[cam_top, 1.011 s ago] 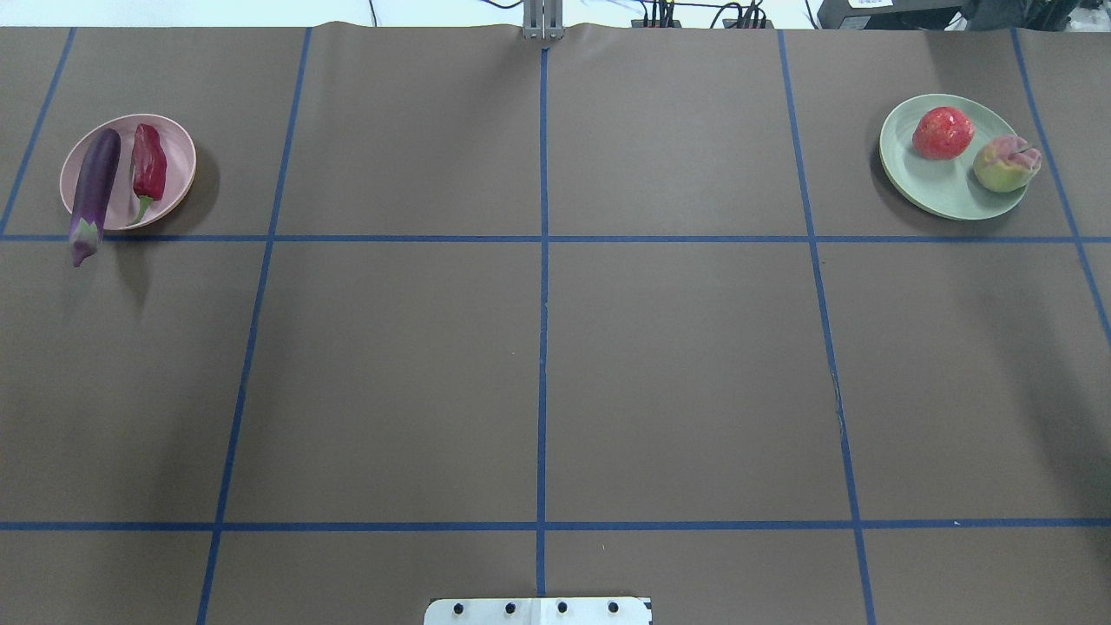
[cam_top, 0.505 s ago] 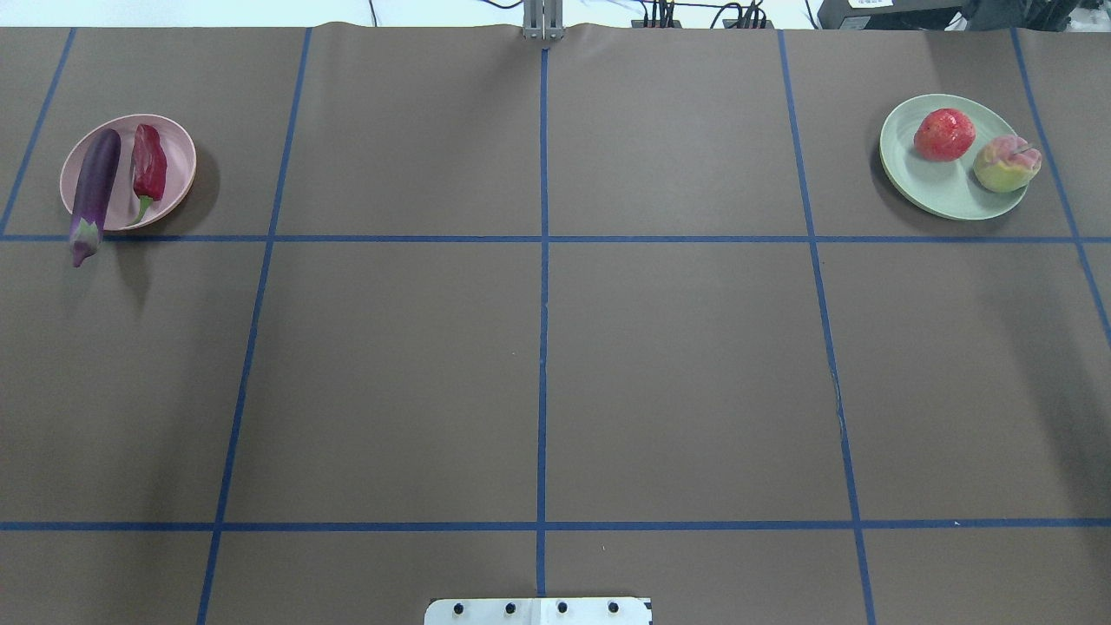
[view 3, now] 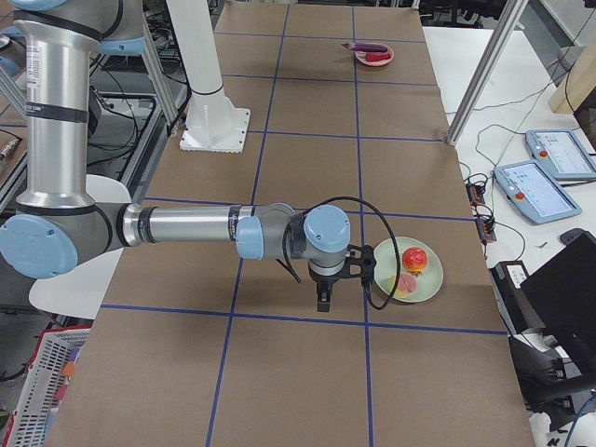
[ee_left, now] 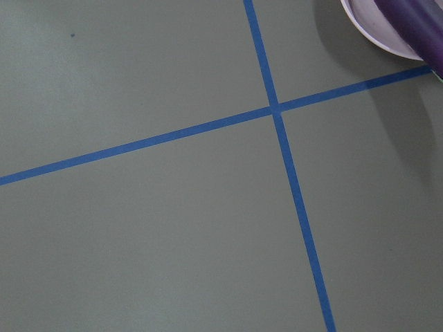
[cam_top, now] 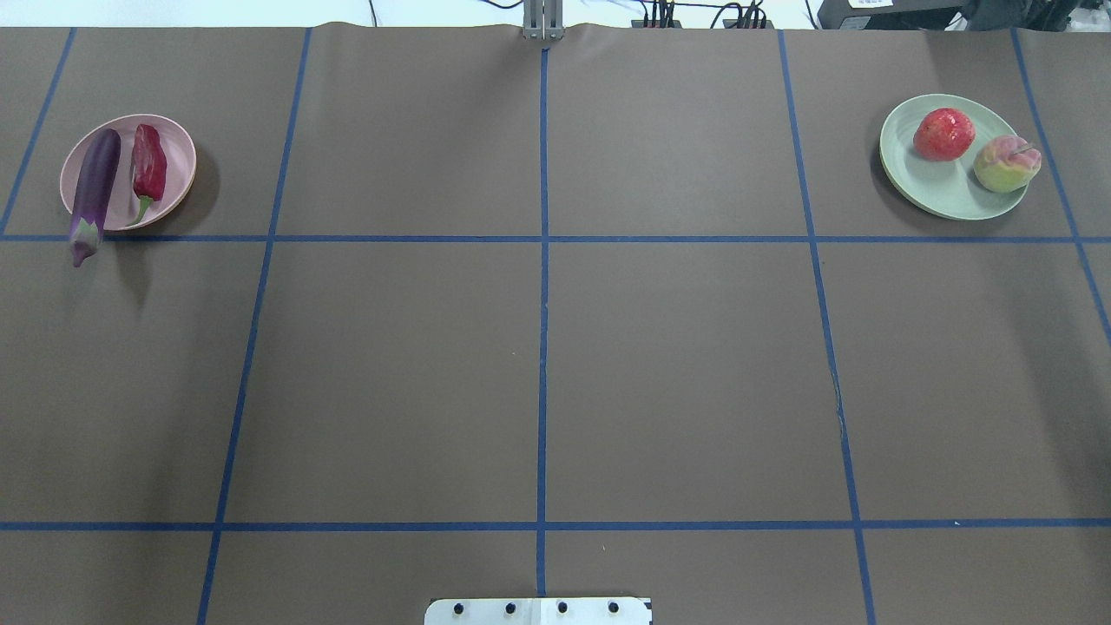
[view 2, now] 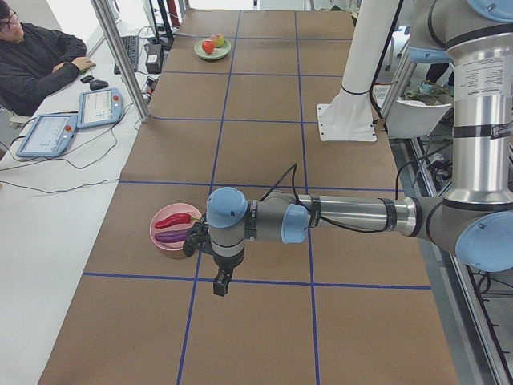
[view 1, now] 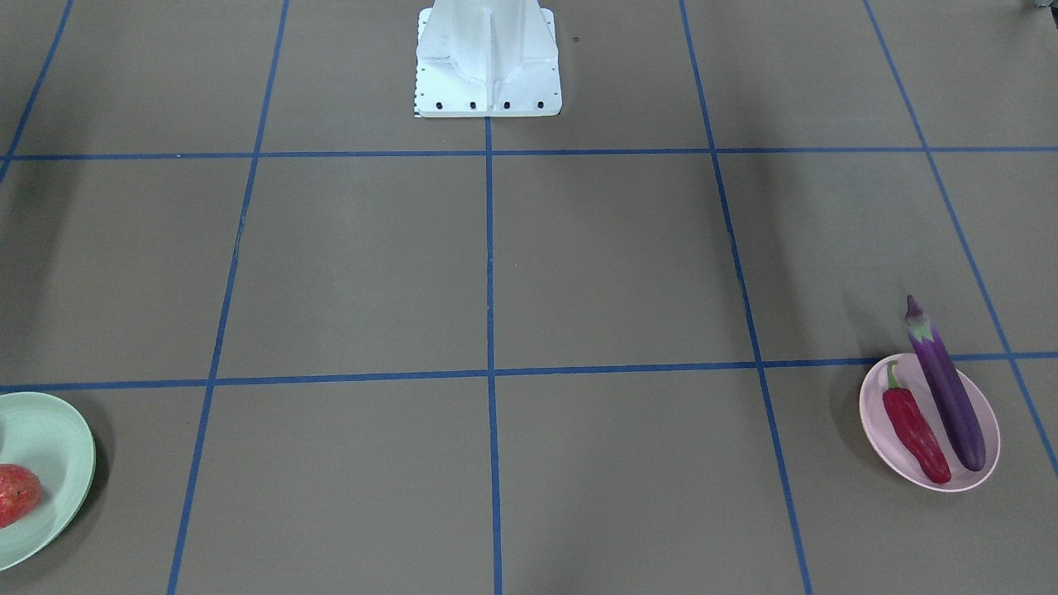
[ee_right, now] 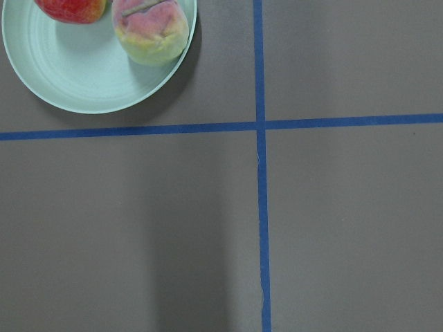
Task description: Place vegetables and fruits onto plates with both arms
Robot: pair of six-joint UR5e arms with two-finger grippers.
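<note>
The purple eggplant (cam_top: pixel 94 187) and the red chili pepper (cam_top: pixel 149 165) lie on the pink plate (cam_top: pixel 174 143) at the far left; the eggplant's calyx end overhangs the rim. The red-orange fruit (cam_top: pixel 943 134) and the peach (cam_top: pixel 1005 163) sit on the green plate (cam_top: pixel 937 187) at the far right. My left gripper (view 2: pixel 220 285) hangs above the table just short of the pink plate (view 2: pixel 164 242). My right gripper (view 3: pixel 323 303) hangs beside the green plate (view 3: pixel 426 284). Both grippers show only in the side views, so I cannot tell whether they are open or shut.
The brown table is marked with blue tape lines (cam_top: pixel 542 260). The white base block (view 1: pixel 488 58) stands at the robot's side. A person (view 2: pixel 36 60) sits at a side bench with tablets (view 2: pixel 100 107). Cables lie along the far edge.
</note>
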